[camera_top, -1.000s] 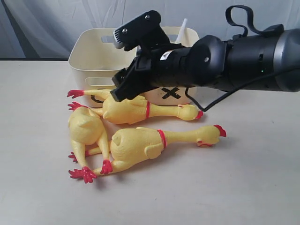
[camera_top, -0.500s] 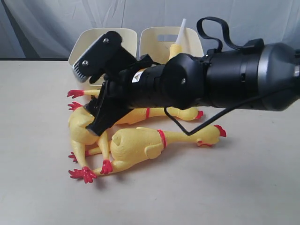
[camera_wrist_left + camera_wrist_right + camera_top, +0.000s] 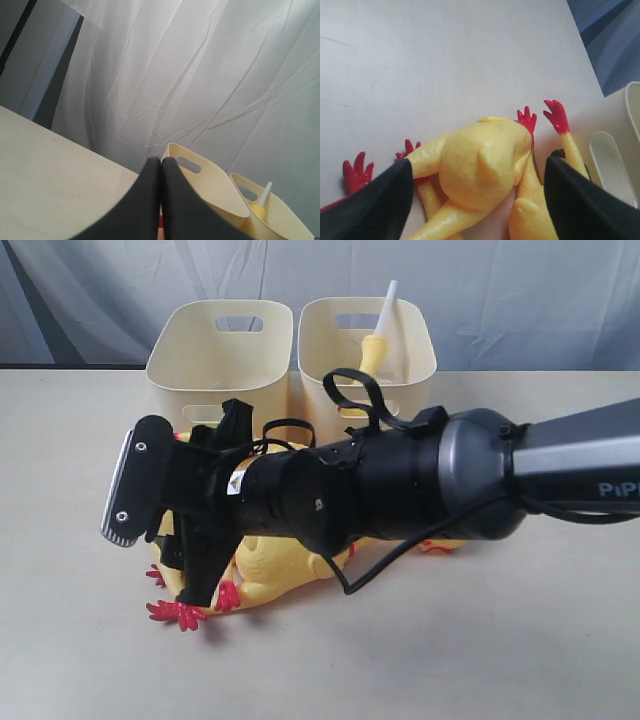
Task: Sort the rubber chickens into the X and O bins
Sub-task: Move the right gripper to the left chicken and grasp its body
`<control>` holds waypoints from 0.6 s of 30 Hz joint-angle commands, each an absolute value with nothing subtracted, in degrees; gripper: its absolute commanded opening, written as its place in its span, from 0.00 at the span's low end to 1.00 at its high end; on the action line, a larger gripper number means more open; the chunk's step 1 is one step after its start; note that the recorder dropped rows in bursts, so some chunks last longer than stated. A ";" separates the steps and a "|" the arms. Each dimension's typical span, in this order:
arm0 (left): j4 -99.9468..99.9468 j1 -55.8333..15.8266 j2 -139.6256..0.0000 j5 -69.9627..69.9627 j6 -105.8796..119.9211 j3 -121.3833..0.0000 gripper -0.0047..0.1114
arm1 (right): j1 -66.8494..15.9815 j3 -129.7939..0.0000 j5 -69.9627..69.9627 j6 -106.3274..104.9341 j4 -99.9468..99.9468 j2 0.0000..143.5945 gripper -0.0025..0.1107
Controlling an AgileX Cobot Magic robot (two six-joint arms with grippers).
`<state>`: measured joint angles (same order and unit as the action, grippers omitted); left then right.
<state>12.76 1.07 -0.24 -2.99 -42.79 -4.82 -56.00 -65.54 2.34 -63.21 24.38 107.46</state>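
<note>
My right gripper reaches across from the right and hangs low over the rubber chickens, its arm hiding most of them. In the right wrist view it is open, with a fat yellow chicken body beyond the jaws and a second chicken beside it. Yellow chicken body and red feet show under the arm. The two cream bins stand behind, their marks hidden. A yellow thing with a white tube stands in the right one. My left gripper is shut and empty, aimed towards the bins.
A grey-white curtain hangs behind the bins. Bare cream table lies in front and to both sides of the chickens. Red chicken feet lie spread on the table at the front left of the pile.
My right arm has swung down and left from in front of the bins to over the chickens. Its open jaws now point at the left chicken's body.
</note>
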 commanded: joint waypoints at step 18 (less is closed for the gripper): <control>12.73 0.43 0.00 -1.11 -42.83 -0.64 0.04 | -56.06 -66.03 4.94 -62.93 28.98 107.99 0.63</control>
